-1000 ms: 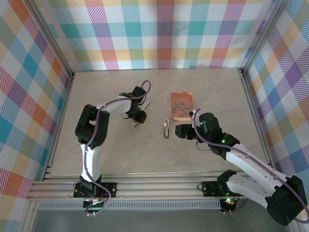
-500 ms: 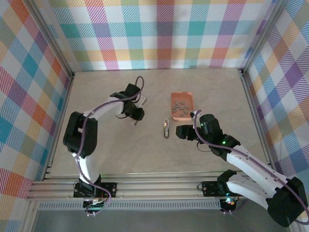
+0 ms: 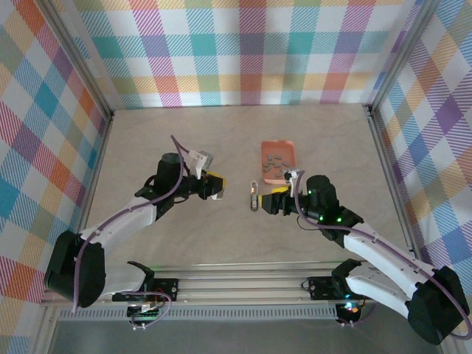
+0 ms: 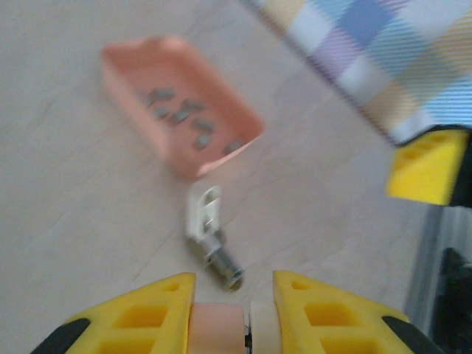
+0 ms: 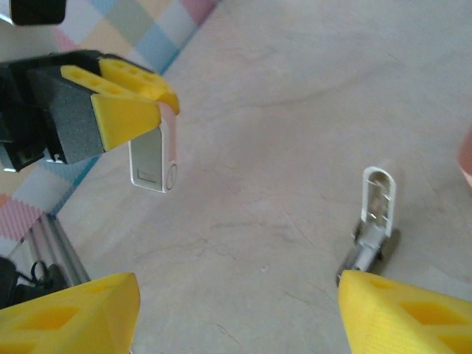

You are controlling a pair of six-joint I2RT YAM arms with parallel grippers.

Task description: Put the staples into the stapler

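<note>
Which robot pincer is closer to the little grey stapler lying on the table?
Right. The right pincer is just beside the stapler. The left pincer is farther off on the other side, gripping a white-and-pink mini stapler.

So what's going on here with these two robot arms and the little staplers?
The left gripper holds a small white-and-pink stapler. The right gripper is open and empty, close beside a grey stapler with a whitish top, which lies on the table between the two arms. The staples sit in an orange tray just behind it.
</note>
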